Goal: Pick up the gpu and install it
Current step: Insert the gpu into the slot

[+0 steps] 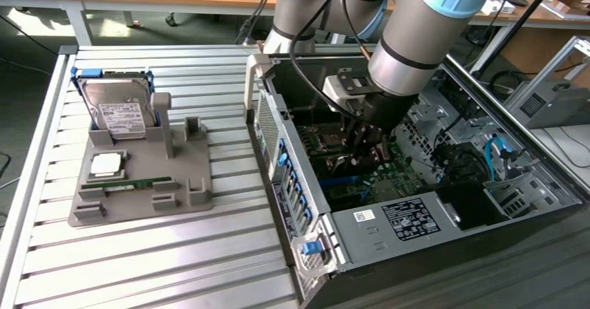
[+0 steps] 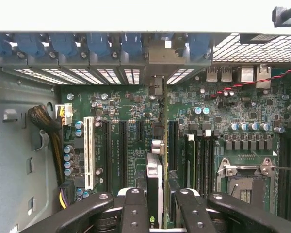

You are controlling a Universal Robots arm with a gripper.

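— Holding the gpu [image 2: 155, 187] edge-on, are we?

— Yes; our gripper [image 2: 157, 208] clamps it at the wrist frame's lower centre, upright above the motherboard [image 2: 131, 121] slots, bracket toward the case [image 1: 387, 236] rear, so it can seat.

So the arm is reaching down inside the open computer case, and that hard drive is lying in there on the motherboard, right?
Not quite. The end effector is indeed down inside the open computer case, but the hard drive is outside it, propped in the grey holder on the slatted table, as the exterior view shows.
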